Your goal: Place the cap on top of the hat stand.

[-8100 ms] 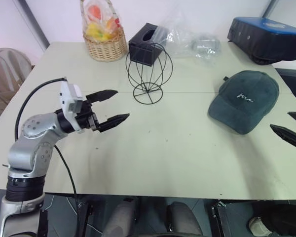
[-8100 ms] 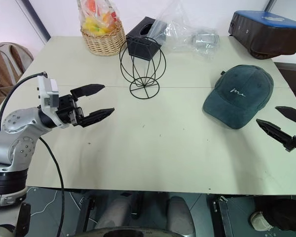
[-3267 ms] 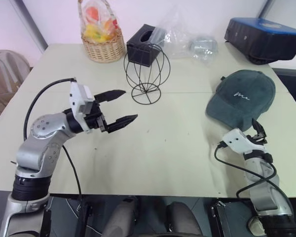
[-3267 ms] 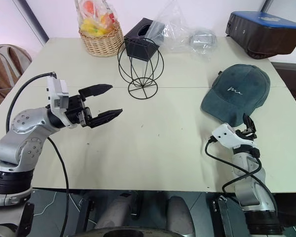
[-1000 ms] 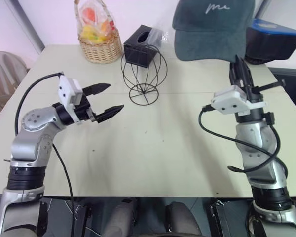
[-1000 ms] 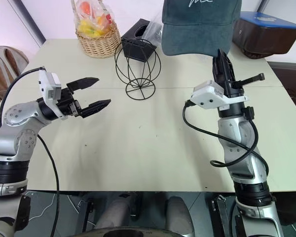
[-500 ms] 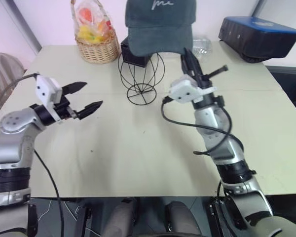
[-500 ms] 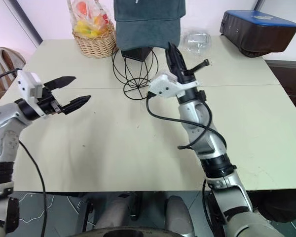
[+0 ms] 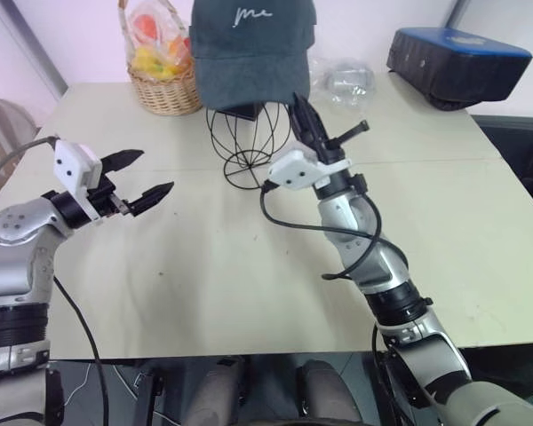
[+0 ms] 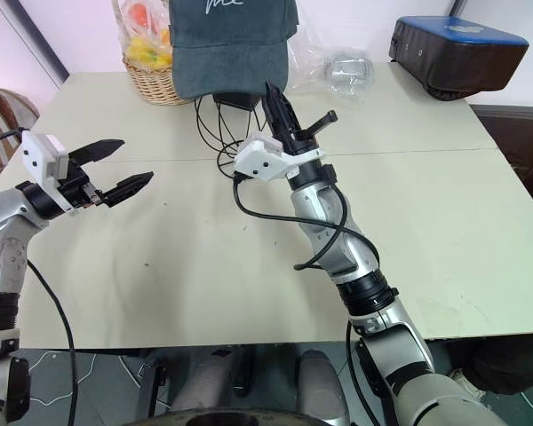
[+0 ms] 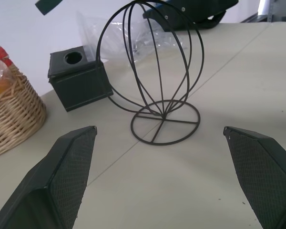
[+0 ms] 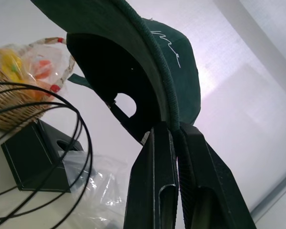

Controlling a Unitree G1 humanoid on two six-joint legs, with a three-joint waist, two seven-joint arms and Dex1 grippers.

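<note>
Cap [image 9: 251, 46] brim pinched between right fingers [image 12: 155, 191], above hat stand [image 9: 249, 135].

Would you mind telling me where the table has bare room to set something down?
The near table between the left gripper and the right arm is bare, as is the right side below the blue-topped case. The back edge is crowded: wicker basket, tissue box, hat stand under the held cap, plastic bag.
</note>
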